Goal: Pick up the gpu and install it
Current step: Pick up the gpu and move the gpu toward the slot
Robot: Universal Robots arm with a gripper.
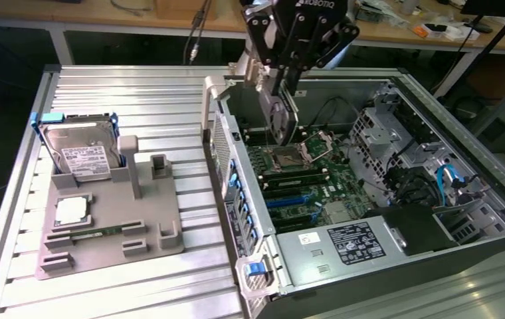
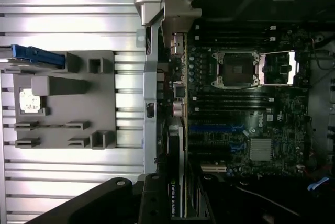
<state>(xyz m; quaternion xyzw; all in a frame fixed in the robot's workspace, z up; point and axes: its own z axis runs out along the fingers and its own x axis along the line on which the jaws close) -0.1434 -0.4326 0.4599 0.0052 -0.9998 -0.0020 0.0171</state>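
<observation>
Progress: pick-up done, install not yet done | Grip: black robot gripper [image 1: 279, 90], fingers clamped on thin dark gpu [image 1: 281, 119] card with silvery edge | Location: card hangs upright over open black computer case [image 1: 465, 266], above green motherboard [image 1: 305, 169], unseated | Worktop: 1 grey holder tray [image 1: 146, 219].

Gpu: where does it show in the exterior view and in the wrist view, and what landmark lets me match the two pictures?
Exterior view: the gpu hangs upright from the gripper, above the motherboard.
Wrist view: the gpu is seen edge-on with its printed label showing, between the grey fixture and the motherboard.
Shared landmark: the CPU socket on the motherboard.
</observation>
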